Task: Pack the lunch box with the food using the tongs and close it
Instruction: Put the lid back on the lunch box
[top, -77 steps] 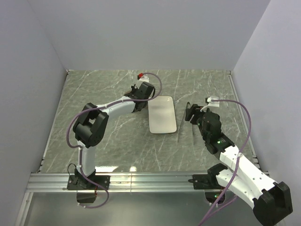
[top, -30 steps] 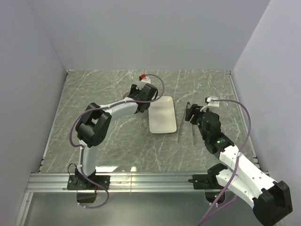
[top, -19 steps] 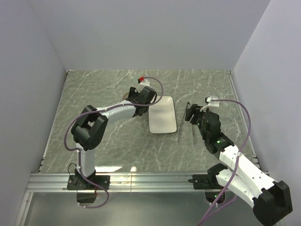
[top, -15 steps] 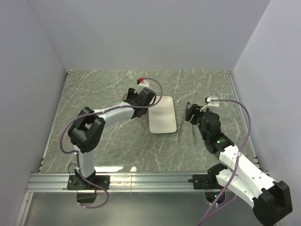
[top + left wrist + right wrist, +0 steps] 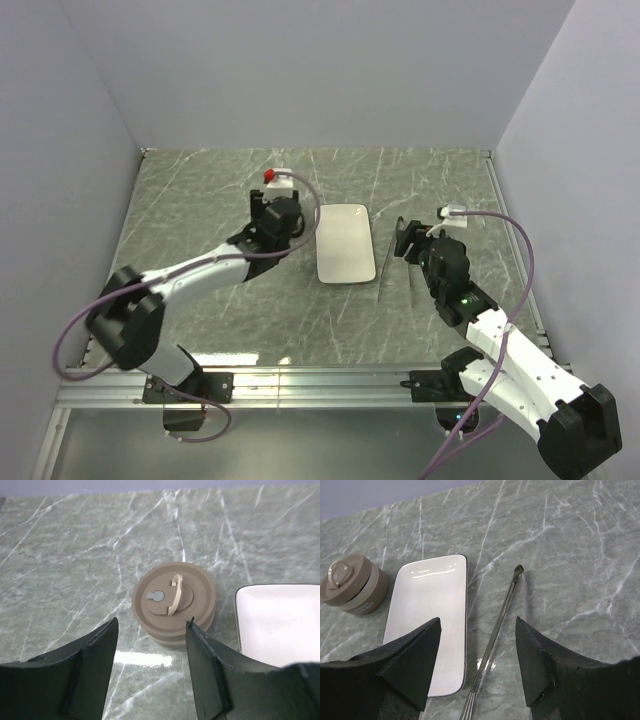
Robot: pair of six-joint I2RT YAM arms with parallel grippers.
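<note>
The lunch box [image 5: 174, 605] is a round brown tin standing on the marble, its lid [image 5: 167, 591] seated on top with the curved handle up. My left gripper [image 5: 151, 622] hovers just in front of the tin, open, with nothing between its fingers. In the right wrist view the tin [image 5: 352, 585] stands left of the white plate. The tongs [image 5: 502, 615] lie flat on the table right of the plate. Above their near half, my right gripper [image 5: 478, 621] stands open and empty. No food shows in any view.
The white rectangular plate [image 5: 345, 243] lies bare between the tin and the tongs [image 5: 385, 270]. In the top view my left gripper [image 5: 290, 225] hides the tin, and my right gripper [image 5: 405, 240] is beside the plate's right edge. Grey walls enclose the table.
The left arm has risen, away from the tin, and its jaws have widened. The right arm has not moved.
</note>
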